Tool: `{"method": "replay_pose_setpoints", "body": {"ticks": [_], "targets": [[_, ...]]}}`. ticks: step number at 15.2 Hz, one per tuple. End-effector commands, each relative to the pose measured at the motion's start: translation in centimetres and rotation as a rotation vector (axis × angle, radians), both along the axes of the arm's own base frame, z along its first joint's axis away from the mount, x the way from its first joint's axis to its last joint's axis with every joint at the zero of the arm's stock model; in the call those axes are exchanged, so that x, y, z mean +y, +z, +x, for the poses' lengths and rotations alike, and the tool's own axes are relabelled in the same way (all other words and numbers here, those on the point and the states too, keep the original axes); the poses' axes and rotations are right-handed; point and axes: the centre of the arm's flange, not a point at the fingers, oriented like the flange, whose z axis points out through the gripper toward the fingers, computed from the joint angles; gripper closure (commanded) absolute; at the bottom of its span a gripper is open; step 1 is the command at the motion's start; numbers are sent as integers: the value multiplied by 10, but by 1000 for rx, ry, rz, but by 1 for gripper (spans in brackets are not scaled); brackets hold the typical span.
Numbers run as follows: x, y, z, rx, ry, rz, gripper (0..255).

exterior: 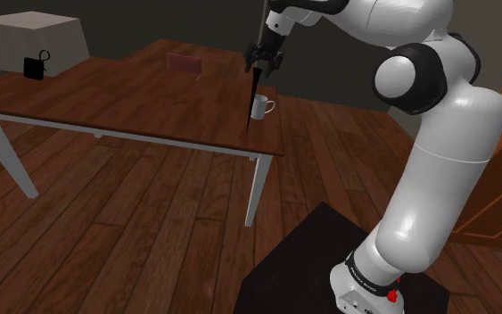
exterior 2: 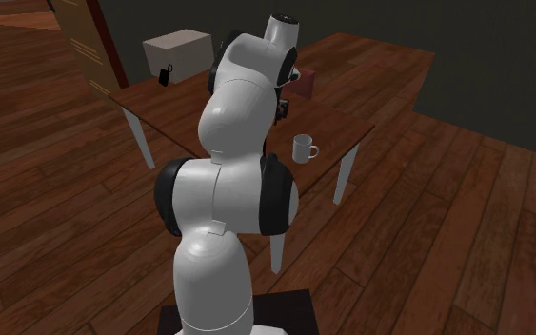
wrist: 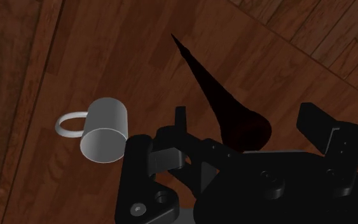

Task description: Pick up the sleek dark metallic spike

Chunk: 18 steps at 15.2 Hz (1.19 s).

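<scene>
Indoors, on a plank floor, over a dark wooden table (exterior: 133,103) with white legs. Black gripper (exterior: 260,64) raised above the table's corner nearest the stand, open around the thick end of a dark tapering spike (exterior: 251,96). Spike straight below the gripper, point down, tip at or just above the tabletop; cannot tell which. Just beside the spike's lower half, below the gripper: a white mug (exterior: 259,108), upright, handle turned away from the spike. Farther off on the same table: a small dark red box (exterior: 185,62). Well apart from the gripper, at the table's other end: a small black object (exterior: 34,67) beside a pale box (exterior: 30,37).
</scene>
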Motion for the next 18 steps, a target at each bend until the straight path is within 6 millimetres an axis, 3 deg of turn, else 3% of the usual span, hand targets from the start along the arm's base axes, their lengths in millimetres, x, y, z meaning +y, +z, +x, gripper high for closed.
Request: {"method": "replay_pose_setpoints", "body": {"ticks": [1,10,18], "targets": [[-1,-2,0,-1,0,0,255],[0,-2,0,0,0,0,255],[0,40,0,0,0,0,255]]}}
